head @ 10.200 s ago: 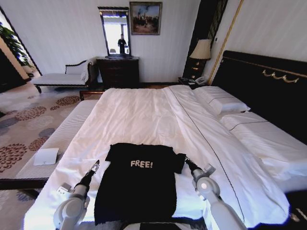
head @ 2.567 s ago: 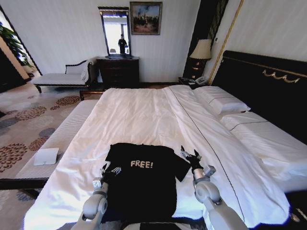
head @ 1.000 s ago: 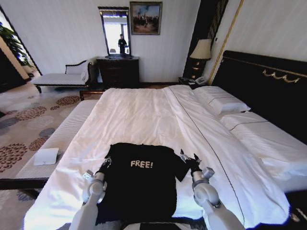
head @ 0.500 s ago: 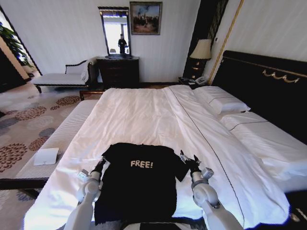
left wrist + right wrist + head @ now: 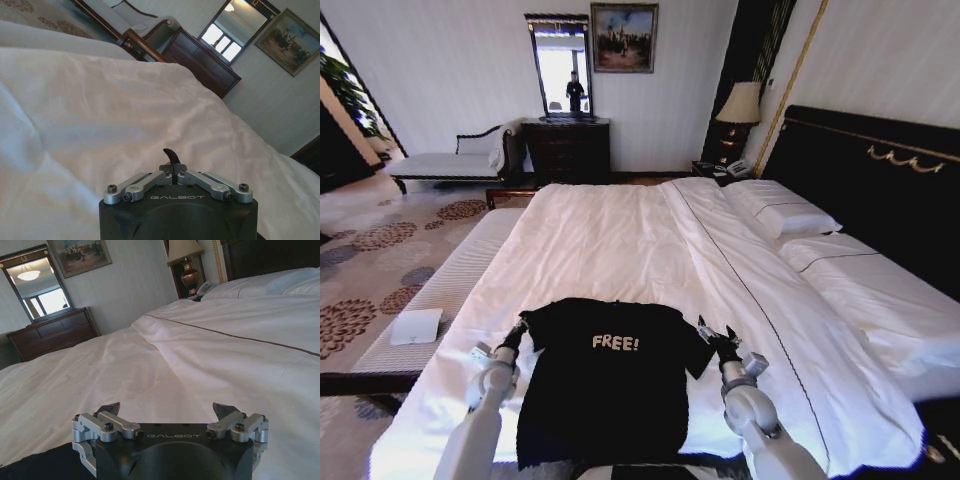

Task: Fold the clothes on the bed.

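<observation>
The clothes, a black T-shirt with white "FREE!" lettering, lie flat near the front edge of the white bed. My left gripper is at the shirt's left sleeve, which is drawn out toward it. In the left wrist view the left gripper is shut, its dark tips pressed together above the white bed. My right gripper sits just beside the right sleeve. Its fingers are spread wide, with a corner of the clothes beside it.
A pale bench with a white object on it runs along the bed's left side. Pillows and a black headboard are to the right. A dresser with a mirror and a chaise stand at the far wall.
My left gripper has moved from over the shirt out to the left, and the left sleeve has stretched out with it. The right gripper has barely moved.
</observation>
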Robot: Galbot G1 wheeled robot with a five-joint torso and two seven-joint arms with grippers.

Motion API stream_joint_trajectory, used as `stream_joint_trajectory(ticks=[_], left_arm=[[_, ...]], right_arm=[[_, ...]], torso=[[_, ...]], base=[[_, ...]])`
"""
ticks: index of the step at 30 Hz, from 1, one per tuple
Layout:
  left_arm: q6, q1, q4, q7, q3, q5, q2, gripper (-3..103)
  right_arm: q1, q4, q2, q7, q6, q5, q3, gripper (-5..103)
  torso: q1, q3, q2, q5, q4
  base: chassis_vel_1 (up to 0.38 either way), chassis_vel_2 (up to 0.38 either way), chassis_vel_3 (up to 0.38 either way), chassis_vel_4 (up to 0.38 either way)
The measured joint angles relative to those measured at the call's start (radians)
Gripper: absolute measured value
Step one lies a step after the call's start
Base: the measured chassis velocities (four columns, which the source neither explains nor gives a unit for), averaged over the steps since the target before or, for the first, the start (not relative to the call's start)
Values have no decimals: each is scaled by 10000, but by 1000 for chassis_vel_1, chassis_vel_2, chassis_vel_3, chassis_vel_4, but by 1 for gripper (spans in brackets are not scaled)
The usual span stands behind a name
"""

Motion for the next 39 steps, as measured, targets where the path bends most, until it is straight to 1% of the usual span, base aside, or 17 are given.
stream_joint_trajectory(ticks=[3,9,13,18,21,22,24,26,29,30,32,33,34,36,37,38,39], left_arm=[[12,-90,198,1,-33,-2,212,0],[6,-343,738,17,37,34,343,0],[-19,-606,1218,-17,74,165,106,0],[-43,-556,1190,-63,85,234,-108,-2],[-44,-237,881,-124,-6,213,-222,14],[-44,-237,881,-124,-6,213,-222,14],[-43,52,651,-174,-173,95,-271,24],[-44,157,574,-226,-260,33,-296,24],[-44,621,167,-441,-662,-168,-369,41],[-44,621,167,-441,-662,-168,-369,41],[-36,936,-244,-573,-856,-360,-435,52],[-9,1063,-510,-643,-894,-399,-494,57],[-9,1063,-510,-643,-894,-399,-494,57],[111,1395,-1322,-707,-900,-429,-673,68],[145,1609,-1697,-708,-894,-403,-755,68],[174,1814,-2023,-710,-871,-349,-823,74],[174,1814,-2023,-710,-871,-349,-823,74]], right_arm=[[75,-11,31,6,0,47,-4,100],[78,-89,96,8,0,51,-6,100],[53,-164,189,8,3,16,-39,100],[139,-175,203,20,-10,11,-87,100],[242,-194,135,36,-37,26,-102,100],[242,-194,135,36,-37,26,-102,100],[326,-300,81,57,-39,79,-94,100],[364,-354,50,70,-37,109,-87,100],[528,-426,-118,60,-11,450,-79,100],[528,-426,-118,60,-11,450,-79,100],[596,-426,-177,-108,33,933,-58,100],[607,-439,-171,-345,127,1232,-12,100],[607,-439,-171,-345,127,1232,-12,100],[691,-560,-233,-860,181,2022,59,100],[847,-684,-371,-1080,114,2475,50,100],[1030,-807,-515,-1253,23,2850,17,100],[1030,-807,-515,-1253,23,2850,17,100]], torso=[[0,-1,1,0,1],[0,0,1,0,0],[0,0,1,0,-1],[0,0,0,1,0],[0,-1,0,1,0],[0,-1,0,1,0],[0,-1,1,2,1],[-1,-1,1,3,1],[0,-1,0,2,1],[0,-1,0,2,1],[-1,-1,0,2,3],[-1,-1,1,1,4],[-1,-1,1,1,4],[-1,-2,1,4,-6],[-1,-2,1,3,-5],[-1,-1,1,2,0],[-1,-1,1,2,0]], base=[[0,0,0,0],[0,0,0,0],[0,0,0,0],[0,0,0,0],[0,0,0,0],[0,0,0,0],[0,0,0,0],[0,0,0,0],[0,0,0,0],[0,0,0,0],[0,0,0,0],[0,0,0,0],[0,0,0,0],[0,0,0,0],[0,0,0,0],[0,0,0,0],[0,0,0,0]])
